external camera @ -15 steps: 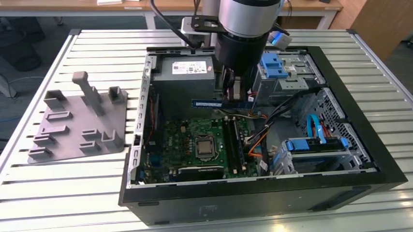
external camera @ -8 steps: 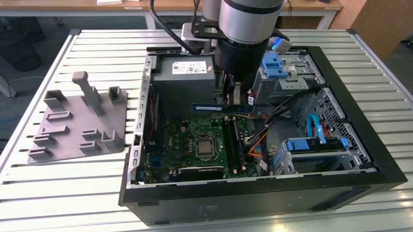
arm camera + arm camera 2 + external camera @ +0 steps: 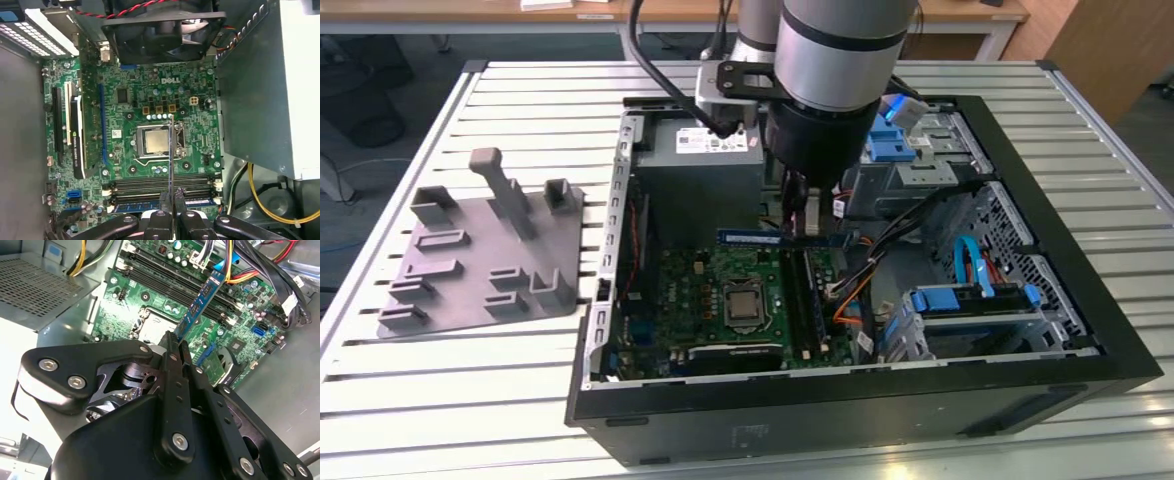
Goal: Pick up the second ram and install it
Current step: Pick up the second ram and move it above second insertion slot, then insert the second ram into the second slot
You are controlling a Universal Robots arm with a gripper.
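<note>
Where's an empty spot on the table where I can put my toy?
Bare slats lie between the grey holder tray and the table's near edge, also behind the tray, and at the exterior view's right of the computer case. Inside the case is crowded: cables and the gripper shut on the second ram.

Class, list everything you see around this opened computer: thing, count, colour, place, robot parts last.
table: 1, white slatted, under everything
fixture plate: 1, grey, on the table, exterior view's left of the case
computer case: 1, black, on the table
power supply: 1, grey, inside the case
motherboard: 1, green, on the case floor
fan: 1, black, at the motherboard's edge
second ram: 1, blue-green, held over the motherboard
arm: 1, grey and black, above the case
tool: 1, black, shut on the second ram
</note>
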